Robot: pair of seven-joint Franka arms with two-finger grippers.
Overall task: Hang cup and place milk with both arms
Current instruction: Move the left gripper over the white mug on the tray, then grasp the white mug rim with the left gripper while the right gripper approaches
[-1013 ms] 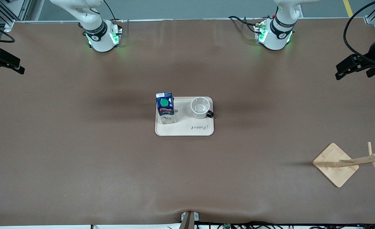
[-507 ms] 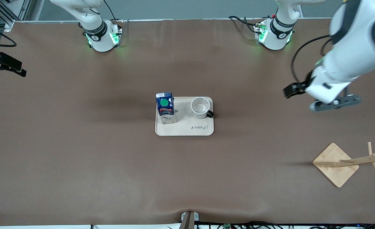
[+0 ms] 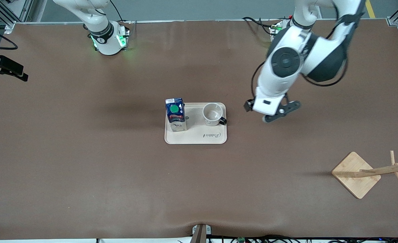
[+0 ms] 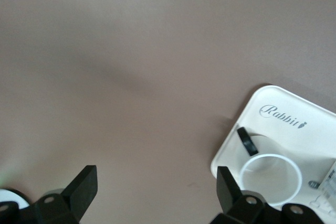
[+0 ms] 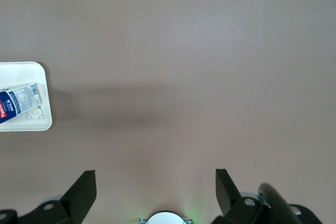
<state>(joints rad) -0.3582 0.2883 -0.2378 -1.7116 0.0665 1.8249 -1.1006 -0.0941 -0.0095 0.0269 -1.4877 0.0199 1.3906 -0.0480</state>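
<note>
While "Rabbit" marks the tray (image 3: pixel 216 138), "MILK" carton (image 3: pixel 175 114), cup (image 3: pixel 213 114)

Left end effector (image 4: pixel 155 192) hovers open; right end effector (image 5: pixel 155 192) apparently open, waiting.

A matt brown covering (image 3: pixel 84 162), smooth apart from faint creases, lies over the table. At its middle sits a cream tray (image 3: pixel 199 138) of smooth, dull plastic. On the tray, the cup (image 3: pixel 212 114) looks like glossy white ceramic, and the milk (image 3: pixel 175 114) is a printed paper carton with a plastic green cap. Well apart from the tray, the rack (image 3: pixel 368 173) is pale bare wood
</note>
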